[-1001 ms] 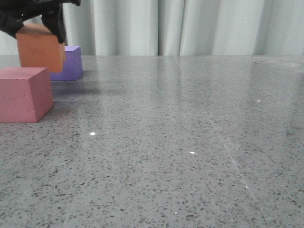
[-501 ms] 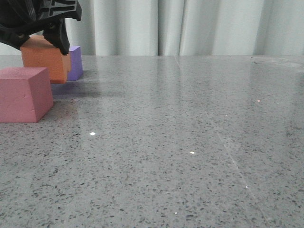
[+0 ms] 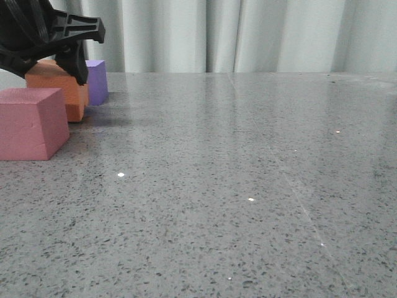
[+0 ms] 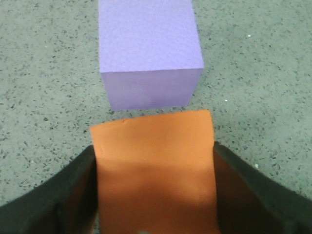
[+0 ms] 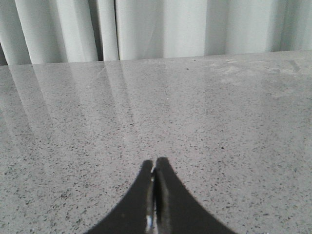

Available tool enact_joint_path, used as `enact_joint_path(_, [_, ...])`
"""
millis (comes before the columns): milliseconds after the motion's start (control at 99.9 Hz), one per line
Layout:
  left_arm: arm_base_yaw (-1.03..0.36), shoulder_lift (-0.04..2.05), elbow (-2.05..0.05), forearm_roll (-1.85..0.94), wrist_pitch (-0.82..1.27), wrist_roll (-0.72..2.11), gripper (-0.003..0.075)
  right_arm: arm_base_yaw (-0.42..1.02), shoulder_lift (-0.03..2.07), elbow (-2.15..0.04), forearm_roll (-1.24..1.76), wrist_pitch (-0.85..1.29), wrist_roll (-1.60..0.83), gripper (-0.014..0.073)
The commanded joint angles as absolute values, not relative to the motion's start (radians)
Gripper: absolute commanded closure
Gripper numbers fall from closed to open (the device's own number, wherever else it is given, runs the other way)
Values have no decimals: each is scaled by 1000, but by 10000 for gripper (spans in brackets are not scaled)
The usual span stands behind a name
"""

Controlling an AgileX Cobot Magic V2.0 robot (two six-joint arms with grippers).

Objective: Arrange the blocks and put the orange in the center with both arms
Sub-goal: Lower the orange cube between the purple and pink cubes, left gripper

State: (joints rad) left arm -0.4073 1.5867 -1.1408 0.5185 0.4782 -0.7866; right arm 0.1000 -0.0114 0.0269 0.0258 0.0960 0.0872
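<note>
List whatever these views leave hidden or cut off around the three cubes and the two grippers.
- Front view: the left gripper covers the orange cube's top, and the pink-red cube hides its lower corner, so contact with the table is unclear.
- Front view: the orange cube hides part of the purple cube.
- Left wrist view: the picture's edge cuts off the orange cube's near end.
- Right wrist view: the right gripper faces bare table; no cubes show.

Orange cube (image 3: 59, 93) btwn pink cube (image 3: 32, 123) in front & purple cube (image 3: 97, 81) behind; all far left on table (image 3: 248, 186).
</note>
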Motion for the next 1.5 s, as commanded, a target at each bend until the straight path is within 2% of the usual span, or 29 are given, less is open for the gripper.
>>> enact_joint_path(0, [-402, 1553, -1165, 520, 433, -782, 399, 93, -36, 13, 29, 15, 79, 661])
enact_joint_path(721, [-402, 1571, -1143, 461, 405, -722, 397, 93, -36, 13, 29, 15, 79, 661])
enact_joint_path(831, [-402, 1574, -1143, 458, 405, -722, 357, 93, -36, 13, 29, 15, 79, 661])
enact_joint_path(961, [-402, 1574, -1143, 456, 405, -722, 247, 93, -36, 13, 29, 15, 79, 661])
enact_joint_path(1052, [-402, 1574, -1143, 456, 405, -722, 206, 93, -36, 13, 29, 15, 79, 661])
enact_joint_path(1492, [-402, 1568, -1147, 454, 385, -703, 202, 93, -36, 13, 29, 15, 79, 661])
